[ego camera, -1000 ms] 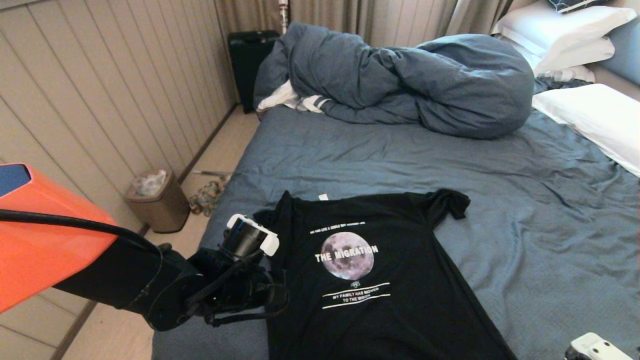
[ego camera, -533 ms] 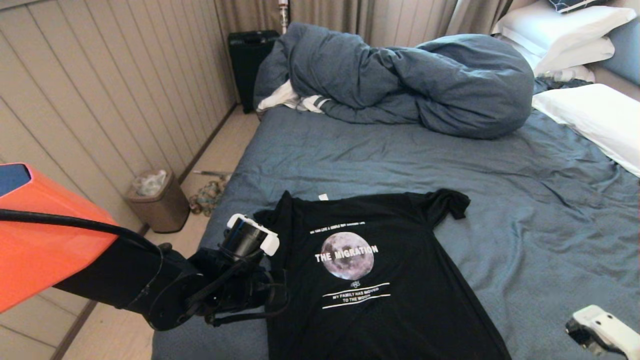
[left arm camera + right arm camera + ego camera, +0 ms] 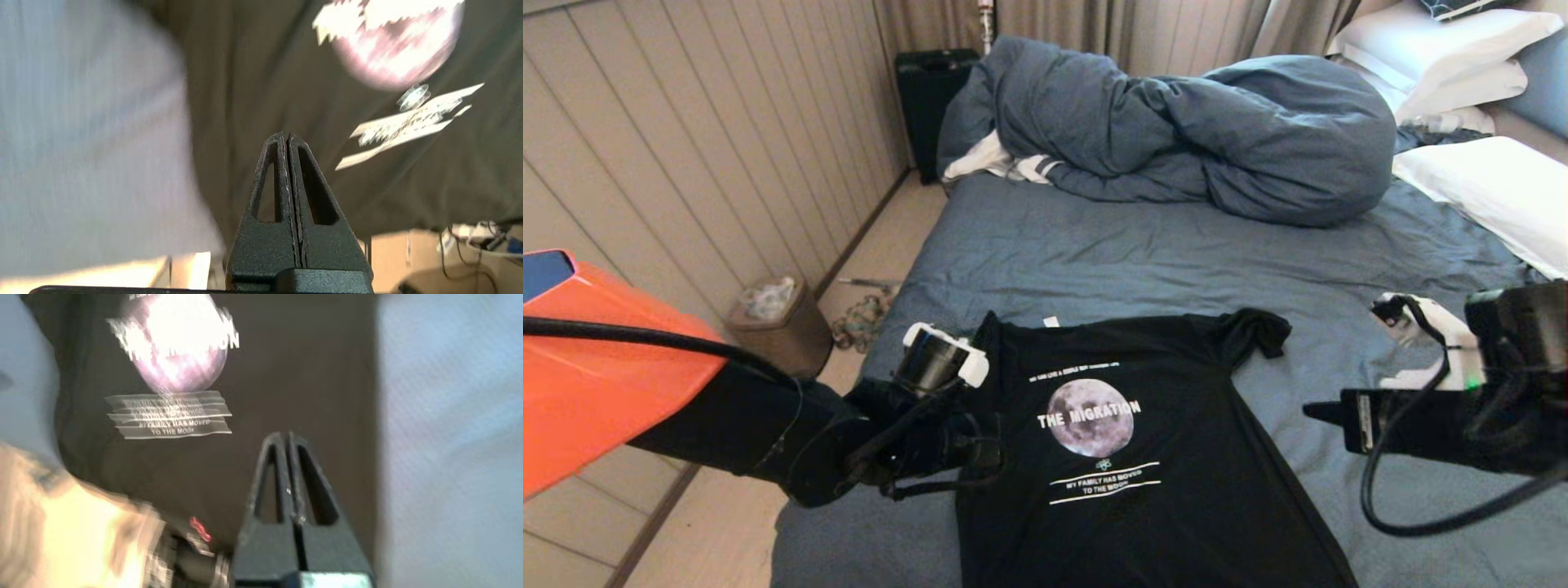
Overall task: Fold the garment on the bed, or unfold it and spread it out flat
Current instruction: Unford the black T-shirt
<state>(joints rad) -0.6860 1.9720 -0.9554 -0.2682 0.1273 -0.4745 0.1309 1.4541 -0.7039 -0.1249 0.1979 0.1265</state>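
The garment (image 3: 1143, 457) ran off the head view's lower edge, hem unseen. Its left sleeve was hidden behind the left gripper (image 3: 980, 441). Its small print blurred in both wrist views.

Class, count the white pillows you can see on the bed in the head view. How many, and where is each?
3. Two stacked white pillows, upper and lower, lie at the far right corner; one flat white pillow lies nearer, along the right edge. Others may be hidden.

Room dim, soft even light, head view sharp. Both wrist views motion-blurred; garment (image 3: 286, 375) print smeared, glare lower left.
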